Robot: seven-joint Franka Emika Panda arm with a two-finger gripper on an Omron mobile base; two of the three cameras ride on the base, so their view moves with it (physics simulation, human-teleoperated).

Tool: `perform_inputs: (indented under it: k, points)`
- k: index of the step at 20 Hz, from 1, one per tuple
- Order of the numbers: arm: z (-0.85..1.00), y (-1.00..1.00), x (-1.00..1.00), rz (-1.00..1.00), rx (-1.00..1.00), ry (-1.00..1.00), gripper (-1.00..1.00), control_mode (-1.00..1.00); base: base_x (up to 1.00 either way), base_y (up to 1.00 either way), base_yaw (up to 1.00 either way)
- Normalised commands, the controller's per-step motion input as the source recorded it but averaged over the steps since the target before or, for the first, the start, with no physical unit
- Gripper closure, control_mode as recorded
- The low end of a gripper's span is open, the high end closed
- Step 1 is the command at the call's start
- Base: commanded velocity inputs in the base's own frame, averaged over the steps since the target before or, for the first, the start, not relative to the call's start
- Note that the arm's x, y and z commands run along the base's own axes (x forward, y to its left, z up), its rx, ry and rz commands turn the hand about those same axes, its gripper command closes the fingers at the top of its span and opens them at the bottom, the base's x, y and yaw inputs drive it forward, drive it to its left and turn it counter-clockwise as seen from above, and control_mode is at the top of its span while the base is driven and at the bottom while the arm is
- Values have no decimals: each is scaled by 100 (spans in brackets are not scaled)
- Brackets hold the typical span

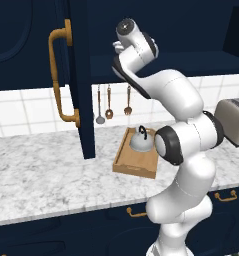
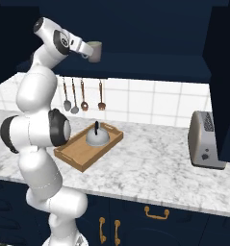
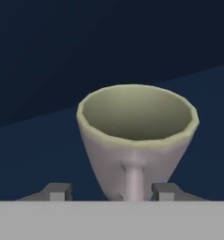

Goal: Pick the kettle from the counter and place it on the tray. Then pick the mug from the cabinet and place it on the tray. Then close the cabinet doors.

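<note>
Already the kettle (image 2: 97,136) sits in the tray (image 2: 76,154) on the worktop (image 2: 150,163), so I'm up in the cabinet (image 2: 150,65). My jaws straddle the mug (image 3: 137,136) at its handle, part-closed; whether they grip, I cannot tell.

Colours and patterns
Grey mug (image 3: 132,140), pale green inside; navy cabinet (image 2: 150,29); white-grey marbled counter (image 1: 41,170); light-brown tray (image 2: 83,153); silver kettle (image 2: 98,138).

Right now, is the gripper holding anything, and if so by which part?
Cannot be told yet. The gripper has its fingertips on either side of the mug, low down by its handle, on the cabinet shelf; gaps show beside the mug, so no firm hold is visible.
</note>
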Motion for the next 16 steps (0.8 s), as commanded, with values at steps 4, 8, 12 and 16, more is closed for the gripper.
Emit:
perform_inputs:
  k: [4,8,12,16]
  points:
    - [-14,-2,1,-3,0,-1,100,-100,0,0,0]
    - [-4,-1,-3,0,0,-6,100,-100,0,0,0]
    - [0,-2,-47,1,6,-2,100,-100,0,0,0]
    - [0,0,-70,0,9,0,100,-100,0,0,0]
